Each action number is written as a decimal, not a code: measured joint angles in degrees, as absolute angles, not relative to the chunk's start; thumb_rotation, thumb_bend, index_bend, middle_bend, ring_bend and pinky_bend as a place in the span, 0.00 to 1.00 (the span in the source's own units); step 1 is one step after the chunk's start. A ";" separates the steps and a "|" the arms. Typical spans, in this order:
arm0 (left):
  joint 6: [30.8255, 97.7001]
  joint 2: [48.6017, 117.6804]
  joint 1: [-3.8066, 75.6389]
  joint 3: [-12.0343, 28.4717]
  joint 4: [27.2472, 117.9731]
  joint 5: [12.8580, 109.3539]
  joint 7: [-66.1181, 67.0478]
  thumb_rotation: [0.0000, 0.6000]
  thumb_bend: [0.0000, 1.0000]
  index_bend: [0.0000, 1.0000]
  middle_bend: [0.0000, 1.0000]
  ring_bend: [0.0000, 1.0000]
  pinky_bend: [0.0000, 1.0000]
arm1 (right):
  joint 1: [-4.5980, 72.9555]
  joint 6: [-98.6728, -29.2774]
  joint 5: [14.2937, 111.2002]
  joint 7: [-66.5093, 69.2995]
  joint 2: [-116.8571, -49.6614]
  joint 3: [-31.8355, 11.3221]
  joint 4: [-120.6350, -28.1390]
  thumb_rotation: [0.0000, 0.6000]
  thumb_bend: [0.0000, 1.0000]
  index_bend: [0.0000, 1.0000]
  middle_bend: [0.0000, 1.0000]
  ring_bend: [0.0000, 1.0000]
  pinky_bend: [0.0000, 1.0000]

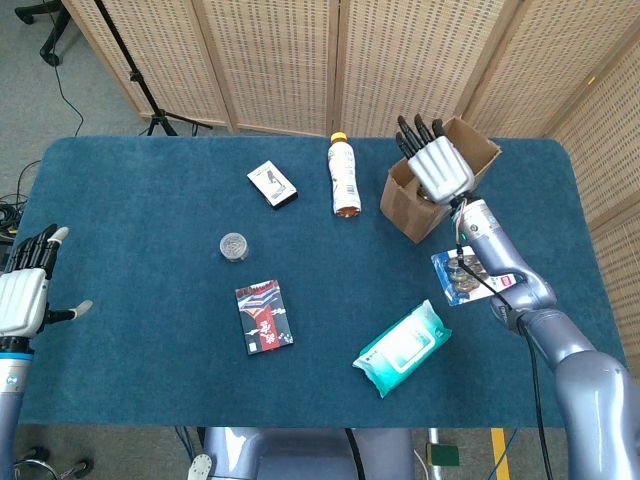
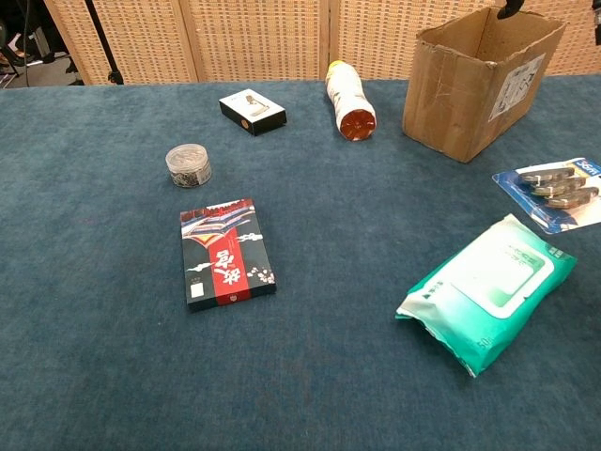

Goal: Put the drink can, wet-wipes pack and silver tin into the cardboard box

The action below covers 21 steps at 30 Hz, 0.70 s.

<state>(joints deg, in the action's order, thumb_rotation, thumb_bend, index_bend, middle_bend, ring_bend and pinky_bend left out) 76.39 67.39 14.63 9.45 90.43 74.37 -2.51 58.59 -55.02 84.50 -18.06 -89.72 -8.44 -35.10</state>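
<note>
The cardboard box (image 1: 405, 205) (image 2: 470, 85) stands open at the back right of the blue table. My right hand (image 1: 438, 160) hovers over its opening, back of the hand up and fingers stretched out, with nothing visible in it; the palm is hidden. Only a dark fingertip (image 2: 508, 9) shows in the chest view. The green wet-wipes pack (image 1: 403, 348) (image 2: 488, 291) lies front right. The small round silver tin (image 1: 234, 245) (image 2: 189, 164) sits left of centre. No drink can is visible. My left hand (image 1: 25, 285) is at the table's left edge, fingers spread and empty.
A yellow-capped bottle (image 1: 345, 175) (image 2: 349, 99) lies on its side left of the box. A small black-and-white carton (image 1: 272, 184) (image 2: 253, 111), a red-and-black flat pack (image 1: 264, 318) (image 2: 226, 252) and a blue blister card (image 1: 470, 277) (image 2: 559, 193) also lie on the table.
</note>
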 measured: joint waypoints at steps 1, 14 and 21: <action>76.38 67.31 14.63 9.45 90.47 74.42 -2.64 1.00 0.00 0.00 0.00 0.00 0.00 | 58.33 -55.85 84.65 -17.91 -88.85 -8.47 -36.91 1.00 0.00 0.11 0.02 0.08 0.21; 76.75 66.50 14.36 8.94 91.60 75.93 -3.44 1.00 0.00 0.00 0.00 0.00 0.00 | 51.29 -63.97 95.01 -4.54 -66.37 -0.68 -77.37 1.00 0.00 0.01 0.00 0.00 0.06; 77.29 66.39 14.23 8.66 92.37 76.69 -3.02 1.00 0.00 0.00 0.00 0.00 0.00 | 47.01 -61.81 104.55 2.31 -57.09 10.33 -87.57 1.00 0.00 0.00 0.00 0.00 0.00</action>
<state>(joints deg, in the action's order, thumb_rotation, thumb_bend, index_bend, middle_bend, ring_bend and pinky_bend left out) 77.29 66.39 14.23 8.66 92.37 76.69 -3.02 47.01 -61.81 104.55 2.31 -57.09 10.33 -87.57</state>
